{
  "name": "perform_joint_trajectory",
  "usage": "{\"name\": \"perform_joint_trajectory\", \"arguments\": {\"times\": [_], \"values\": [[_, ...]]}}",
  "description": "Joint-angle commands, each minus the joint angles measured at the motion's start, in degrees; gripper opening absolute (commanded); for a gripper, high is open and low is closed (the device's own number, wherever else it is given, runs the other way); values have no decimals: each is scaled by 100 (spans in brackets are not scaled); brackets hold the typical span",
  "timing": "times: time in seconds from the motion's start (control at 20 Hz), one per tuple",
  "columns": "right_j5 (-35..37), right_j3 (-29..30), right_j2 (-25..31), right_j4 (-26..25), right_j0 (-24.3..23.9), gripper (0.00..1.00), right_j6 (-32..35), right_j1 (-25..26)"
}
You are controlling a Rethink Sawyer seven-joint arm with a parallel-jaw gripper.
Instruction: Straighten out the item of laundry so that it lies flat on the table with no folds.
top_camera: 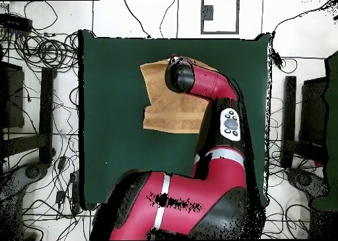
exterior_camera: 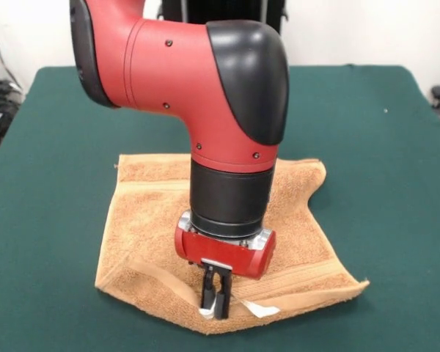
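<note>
The orange-tan towel (exterior_camera: 150, 220) lies on the green table (exterior_camera: 51, 147), rumpled. Its near edge is folded over, showing a pale border band, and its far right corner is drawn inward. A white label (exterior_camera: 262, 309) shows at the near edge. My gripper (exterior_camera: 215, 299) points down at a slight tilt at the towel's near edge, just left of the label. Its fingers (exterior_camera: 207, 293) stand close together with their tips in the folded cloth. In the overhead view the towel (top_camera: 165, 106) lies at the table's (top_camera: 112, 119) far middle, and the arm's wrist hides the gripper.
The red and black arm (exterior_camera: 205, 81) reaches over the towel and hides its middle. Green cloth surrounds the towel on all sides. Cables and stands lie on the floor around the table (top_camera: 39, 60).
</note>
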Motion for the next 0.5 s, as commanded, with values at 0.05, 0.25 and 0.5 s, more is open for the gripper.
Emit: {"name": "perform_joint_trajectory", "arguments": {"times": [0.05, 0.25, 0.5], "values": [[945, -64, -76, -264, 252, 0, 291, 205], [812, -61, -66, -348, 216, 0, 270, 182], [594, -128, 34, -432, 172, 0, 143, 218]]}}
